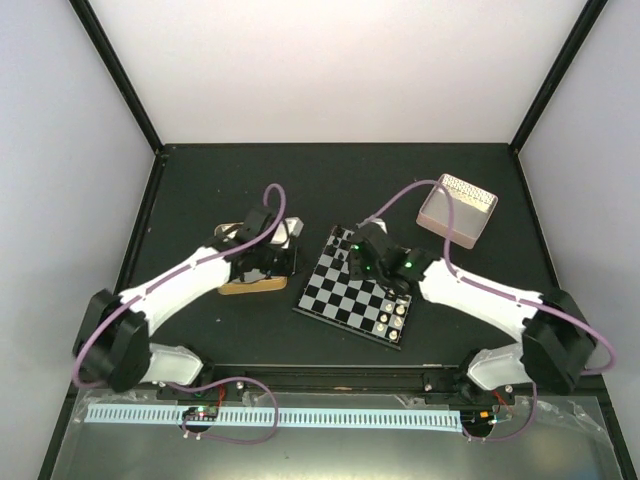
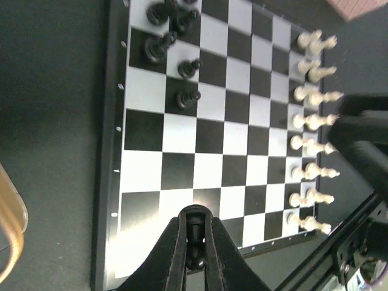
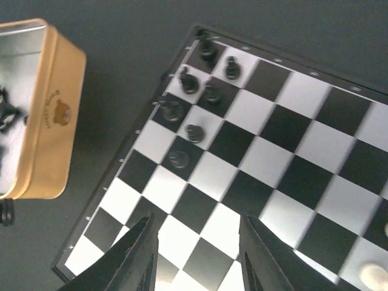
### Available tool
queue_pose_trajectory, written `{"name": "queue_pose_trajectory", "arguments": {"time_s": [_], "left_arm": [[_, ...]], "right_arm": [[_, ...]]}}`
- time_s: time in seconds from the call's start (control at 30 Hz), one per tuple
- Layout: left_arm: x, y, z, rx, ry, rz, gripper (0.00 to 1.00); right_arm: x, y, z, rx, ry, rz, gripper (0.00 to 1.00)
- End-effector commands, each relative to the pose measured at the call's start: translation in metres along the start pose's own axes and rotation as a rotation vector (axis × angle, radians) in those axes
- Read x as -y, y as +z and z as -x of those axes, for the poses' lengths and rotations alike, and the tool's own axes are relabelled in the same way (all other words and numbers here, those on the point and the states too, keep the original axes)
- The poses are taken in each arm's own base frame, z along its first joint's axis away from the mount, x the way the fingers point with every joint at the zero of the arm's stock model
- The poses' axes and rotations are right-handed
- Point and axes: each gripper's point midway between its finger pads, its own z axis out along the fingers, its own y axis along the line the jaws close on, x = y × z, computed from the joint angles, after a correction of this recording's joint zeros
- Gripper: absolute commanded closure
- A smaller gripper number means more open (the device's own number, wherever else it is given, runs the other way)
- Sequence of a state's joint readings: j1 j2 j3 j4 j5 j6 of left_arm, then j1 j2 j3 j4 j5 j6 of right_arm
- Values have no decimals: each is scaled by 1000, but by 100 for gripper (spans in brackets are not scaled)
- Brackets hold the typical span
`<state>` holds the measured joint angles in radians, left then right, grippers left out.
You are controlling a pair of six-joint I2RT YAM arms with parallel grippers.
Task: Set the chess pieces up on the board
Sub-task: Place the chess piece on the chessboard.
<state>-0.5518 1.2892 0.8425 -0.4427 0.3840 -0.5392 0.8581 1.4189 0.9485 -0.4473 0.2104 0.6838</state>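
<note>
Left gripper point(image 2: 195, 218) is clamped on one small black piece point(image 2: 195, 254), pinched between the fingertips. In the top view it hangs over the gold-rimmed tin point(image 1: 250, 285), which sits on the surface just left of the board point(image 1: 340, 305).

Board: black chess pieces point(image 3: 194, 132) stand bunched at its far corner, seven counted from the right wrist view. The rest of that side's squares are bare. White pieces point(image 2: 312, 121) line the opposite edge in two rows.

Right gripper point(image 3: 197, 254) hovers above the board beside the black cluster, jaws apart, nothing between them.

Pink box point(image 1: 455, 210) sits off the board's far right, well apart.

Judgement: the step in hand is clearing the black side, roughly half done. The next move calls for carrying the held piece to a free square along the black edge and setting it down upright.
</note>
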Motion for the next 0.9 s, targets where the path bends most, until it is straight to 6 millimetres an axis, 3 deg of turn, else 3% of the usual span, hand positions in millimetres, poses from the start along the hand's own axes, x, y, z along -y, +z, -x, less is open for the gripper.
{"name": "queue_pose_trajectory", "arguments": {"time_s": [0.0,0.2,0.47,0.87], "left_arm": [[3,19,-20,-200,48,78,99],[-2,49,-33,-390,95,190,98],[4,80,-34,-490,115,227,95],[-5,102,-22,-518,123,296,93]], "right_arm": [[33,-10,-2,78,139,-59,61],[52,-19,-8,126,177,-85,61],[63,-21,-8,148,189,-115,62],[71,-24,-8,158,190,-145,62]]}}
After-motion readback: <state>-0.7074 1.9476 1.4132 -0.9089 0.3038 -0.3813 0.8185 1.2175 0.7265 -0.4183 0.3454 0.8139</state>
